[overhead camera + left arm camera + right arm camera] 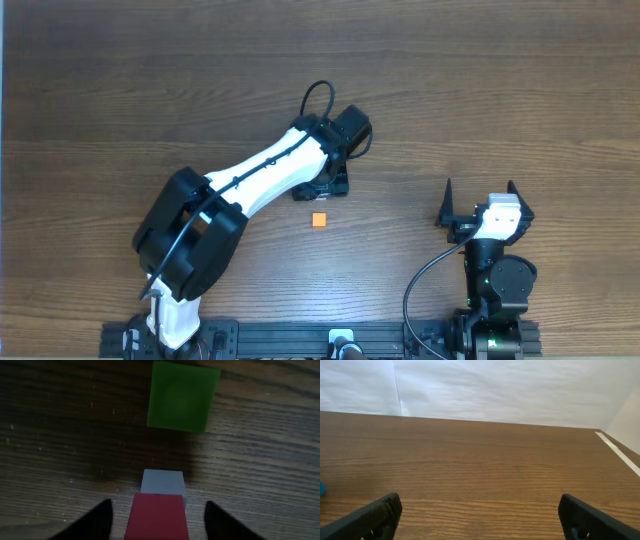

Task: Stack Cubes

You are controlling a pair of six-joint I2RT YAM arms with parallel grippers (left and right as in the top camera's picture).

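Your left fingers (100, 522) are spread apart, one each side of the red cube (157, 517), which sits on the grey cube (162, 484) on the bench (60, 435). Lift straight up slowly so you don't bump it.

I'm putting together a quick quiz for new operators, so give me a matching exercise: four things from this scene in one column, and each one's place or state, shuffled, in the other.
1. red cube
2. green cube
3. orange cube
4. right gripper

A. open, over bare table
B. between the fingers of the left gripper
C. by itself between the two arms
D. beyond the grey cube, apart from it

Pairs: 1-B, 2-D, 3-C, 4-A
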